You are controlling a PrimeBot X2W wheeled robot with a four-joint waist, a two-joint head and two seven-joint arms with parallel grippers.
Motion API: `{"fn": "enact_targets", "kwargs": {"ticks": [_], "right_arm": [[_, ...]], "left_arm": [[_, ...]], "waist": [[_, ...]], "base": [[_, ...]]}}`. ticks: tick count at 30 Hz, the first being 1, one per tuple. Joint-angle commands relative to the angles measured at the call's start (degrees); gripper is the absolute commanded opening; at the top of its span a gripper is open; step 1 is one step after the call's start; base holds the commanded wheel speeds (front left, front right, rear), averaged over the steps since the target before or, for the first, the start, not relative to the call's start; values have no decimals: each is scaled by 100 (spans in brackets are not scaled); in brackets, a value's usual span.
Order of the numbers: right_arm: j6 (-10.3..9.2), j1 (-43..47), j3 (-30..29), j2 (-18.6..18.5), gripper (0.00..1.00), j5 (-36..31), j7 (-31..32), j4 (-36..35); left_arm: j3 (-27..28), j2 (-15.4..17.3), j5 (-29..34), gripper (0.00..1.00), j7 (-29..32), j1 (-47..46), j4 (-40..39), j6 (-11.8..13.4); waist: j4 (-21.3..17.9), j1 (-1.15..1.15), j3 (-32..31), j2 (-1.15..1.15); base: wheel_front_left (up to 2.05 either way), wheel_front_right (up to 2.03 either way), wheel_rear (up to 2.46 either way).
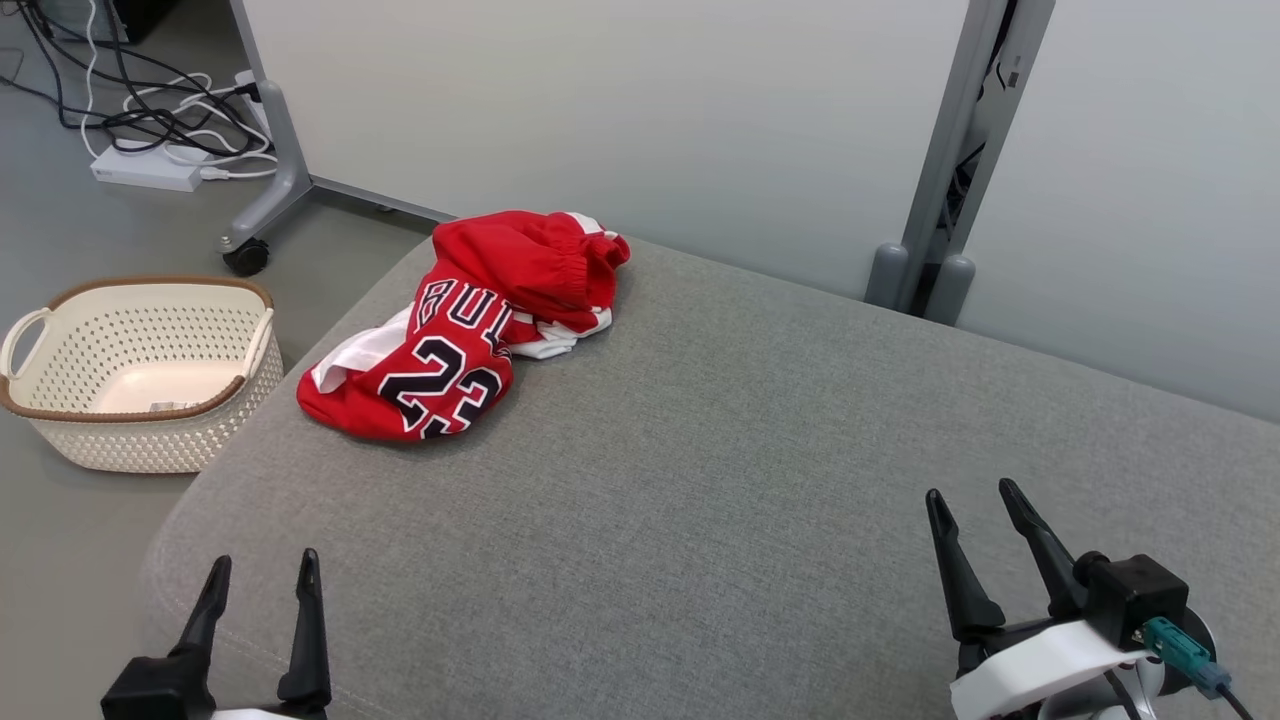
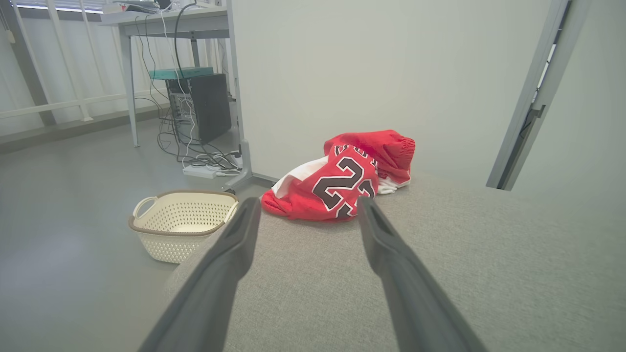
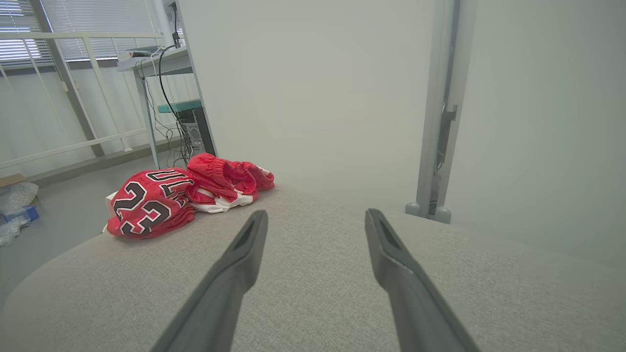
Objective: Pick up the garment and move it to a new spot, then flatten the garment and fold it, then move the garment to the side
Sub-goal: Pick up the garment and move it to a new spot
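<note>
Head view: the garment (image 1: 455,330) lies bunched at the couch's (image 1: 750,480) far left edge. My jaws on both arms stand wide and empty, well short of it, ready for the pick-up.

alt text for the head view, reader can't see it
A crumpled red jersey numbered 23 lies far left on a grey cushion. The left gripper and right gripper sit open at the bottom edge; a cream basket stands on the floor.
</note>
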Motion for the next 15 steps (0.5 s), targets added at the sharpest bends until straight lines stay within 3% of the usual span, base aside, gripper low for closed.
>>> {"fn": "enact_targets", "kwargs": {"ticks": [1, 11, 15], "right_arm": [[1, 15, -34, -41, 100, -42, -25, 6], [1, -219, -278, -42, 100, -300, -25, -159], [1, -365, -388, -42, 100, -441, -25, -234]], "left_arm": [[35, 81, -20, 100, 40, -93, -63, 6], [268, 828, -110, 100, 641, -1155, -334, -306], [246, 1180, -214, 100, 1010, -1805, -243, -599]], "waist": [[-61, 0, 38, 0], [-393, 0, 637, 0], [-525, 0, 1007, 0]], "base": [[0, 0, 0], [0, 0, 0], [0, 0, 0]]}}
